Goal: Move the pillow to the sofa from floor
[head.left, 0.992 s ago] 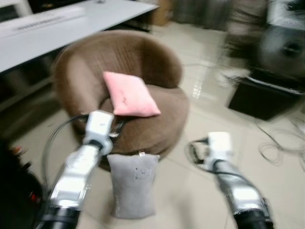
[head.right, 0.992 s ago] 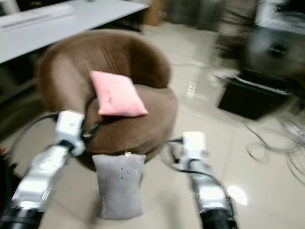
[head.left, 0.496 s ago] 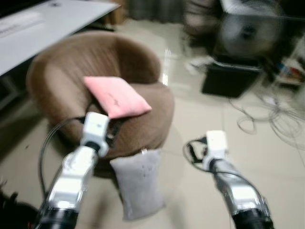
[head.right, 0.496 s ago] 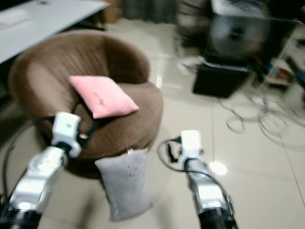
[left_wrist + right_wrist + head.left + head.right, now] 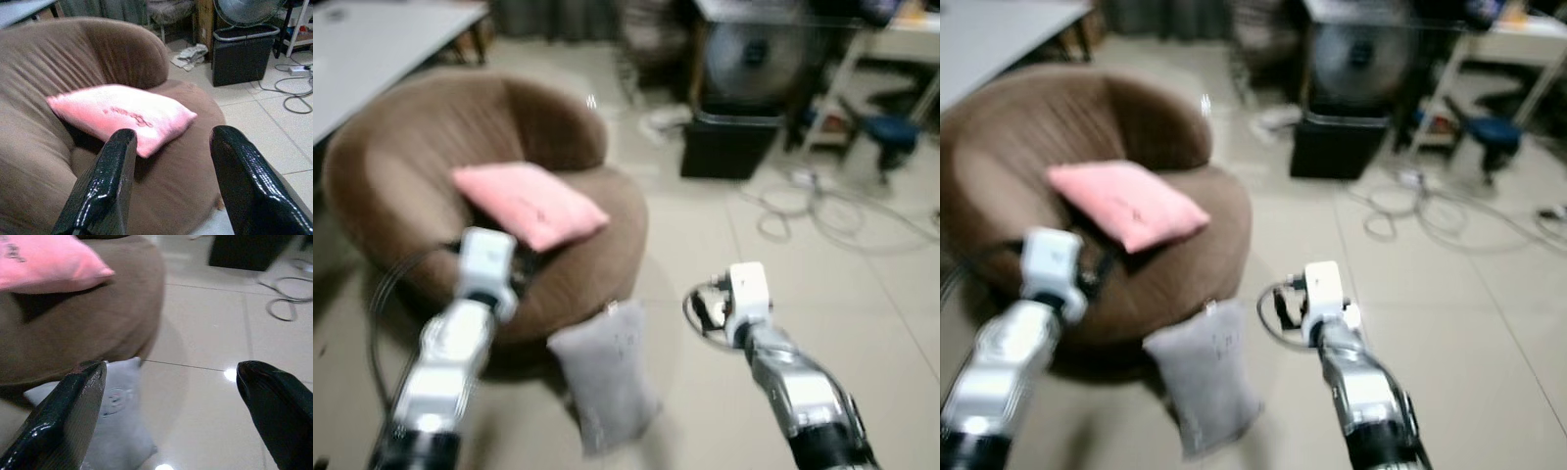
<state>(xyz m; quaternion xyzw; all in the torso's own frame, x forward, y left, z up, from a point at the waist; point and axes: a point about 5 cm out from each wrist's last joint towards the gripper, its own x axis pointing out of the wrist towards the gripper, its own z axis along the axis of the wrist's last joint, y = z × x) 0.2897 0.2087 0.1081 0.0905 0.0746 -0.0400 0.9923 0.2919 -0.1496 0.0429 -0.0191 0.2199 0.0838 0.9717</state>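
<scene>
Rightward camera swing shifts everything; both hands, left hand point(image 5: 166, 181) and right hand point(image 5: 171, 401), gape empty near the sofa point(image 5: 401, 137), so blur could spoil grasping the grey pillow point(image 5: 607, 377) at its foot

The camera has swung right, so the grey pillow point(image 5: 605, 377) now looks tilted

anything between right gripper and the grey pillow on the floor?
Nothing: in the right wrist view, bare cream tile floor lies between the open right gripper and the grey fabric pillow leaning against the round brown sofa chair.
</scene>
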